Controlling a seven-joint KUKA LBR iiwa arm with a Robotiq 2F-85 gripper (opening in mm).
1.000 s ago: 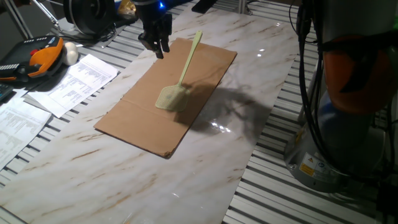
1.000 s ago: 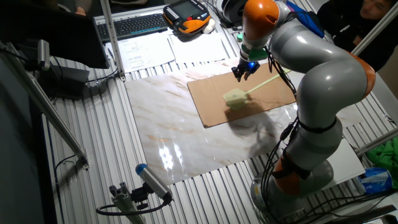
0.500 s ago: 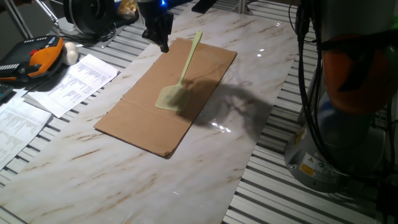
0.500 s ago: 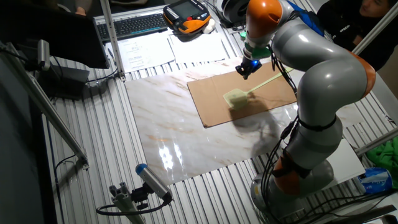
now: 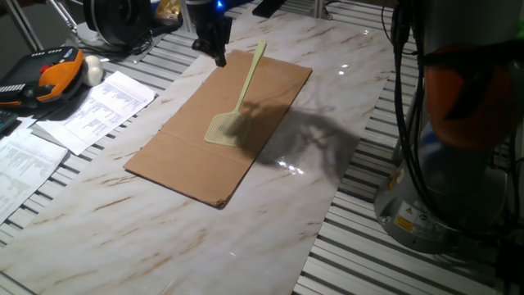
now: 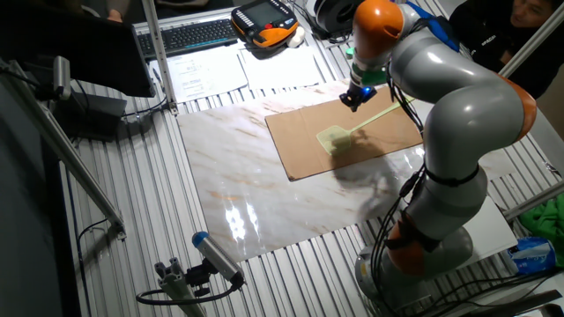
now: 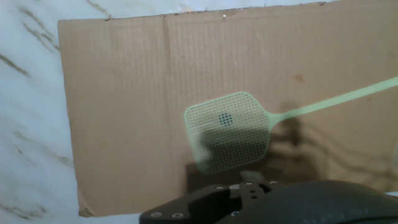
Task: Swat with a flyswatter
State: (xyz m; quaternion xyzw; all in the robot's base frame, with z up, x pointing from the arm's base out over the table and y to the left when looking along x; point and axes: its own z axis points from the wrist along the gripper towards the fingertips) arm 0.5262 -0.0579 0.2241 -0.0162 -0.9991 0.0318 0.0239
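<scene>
The pale yellow-green flyswatter (image 5: 240,97) lies flat on the brown cardboard sheet (image 5: 190,152), with its mesh head near the middle and its handle reaching to the far edge. It also shows in the other fixed view (image 6: 339,135) and in the hand view (image 7: 227,131). My gripper (image 5: 219,57) hangs well above the cardboard's far corner, left of the handle's end, and is also in the other fixed view (image 6: 354,98). It holds nothing, and its fingers looked apart in the earlier frames. The hand view shows only its dark body at the bottom.
Printed papers (image 5: 92,108) and an orange-black pendant (image 5: 51,75) lie left of the marble top. A keyboard (image 6: 189,35) sits at the back. The arm's grey base (image 5: 446,188) stands at the right, beyond the table edge.
My gripper has shifted a little right and away, toward the cardboard's far corner. The flyswatter has not moved.
</scene>
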